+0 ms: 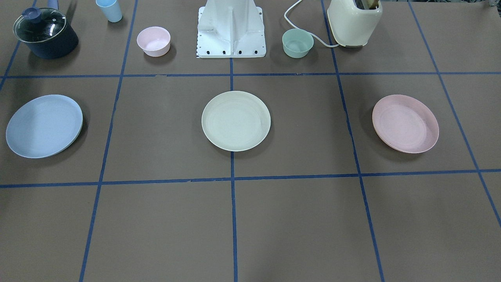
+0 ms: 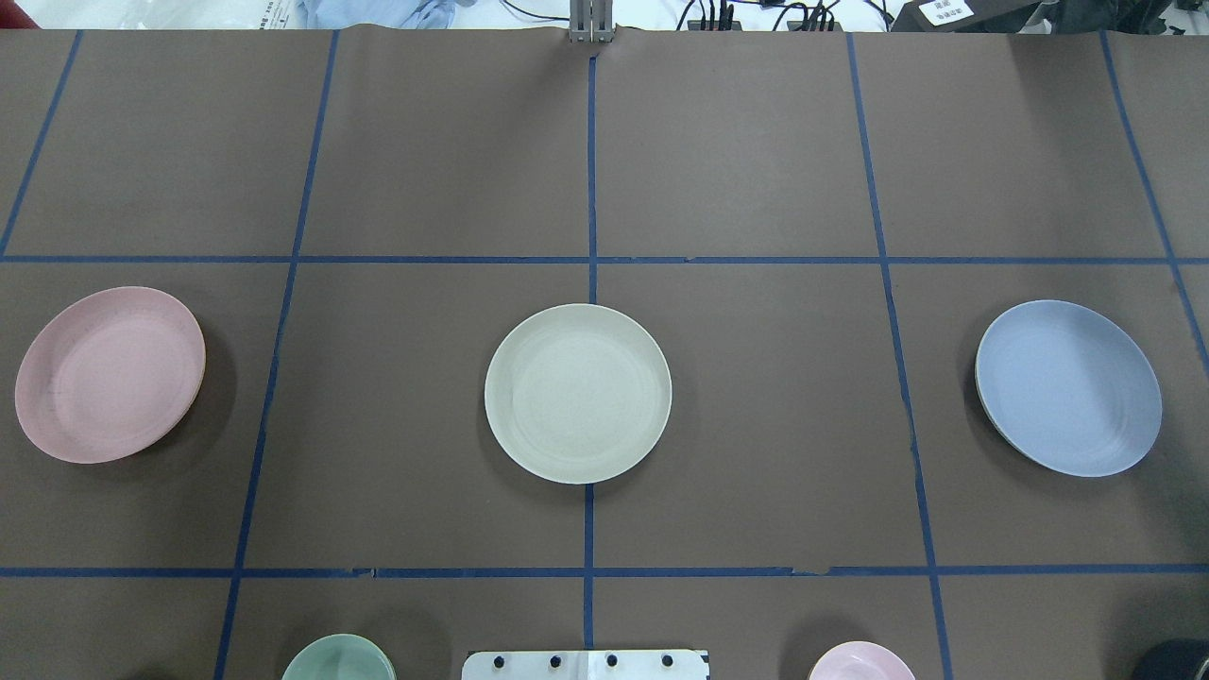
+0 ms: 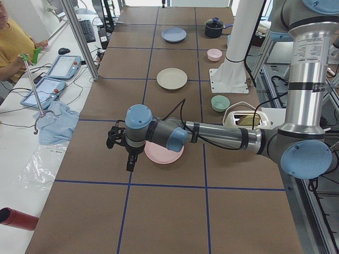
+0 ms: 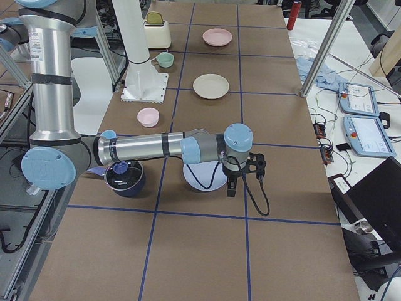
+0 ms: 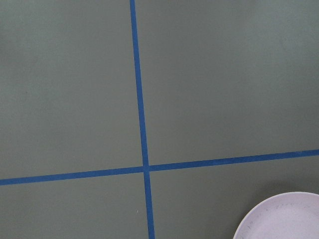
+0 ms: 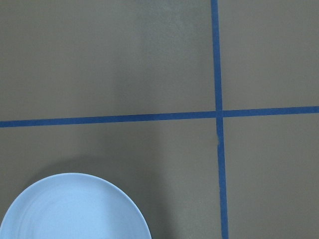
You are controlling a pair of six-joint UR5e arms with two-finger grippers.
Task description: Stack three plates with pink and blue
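Note:
Three plates lie apart in a row on the brown table. The cream-white plate (image 1: 236, 120) is in the middle (image 2: 577, 393). The pale pink plate (image 2: 110, 374) is on my left side (image 1: 405, 123). The light blue plate (image 2: 1068, 387) is on my right side (image 1: 44, 125). My left gripper (image 3: 112, 138) hovers just beyond the pink plate (image 3: 164, 153), whose rim shows in the left wrist view (image 5: 284, 219). My right gripper (image 4: 230, 180) hovers just beyond the blue plate (image 4: 203, 179), also in the right wrist view (image 6: 75, 209). Both grippers are open.
Near the robot base (image 1: 231, 31) stand a small pink bowl (image 1: 153, 41), a mint-green bowl (image 1: 298, 43), a cream toaster (image 1: 354, 21), a dark lidded pot (image 1: 45, 33) and a blue cup (image 1: 109, 9). Blue tape lines grid the table.

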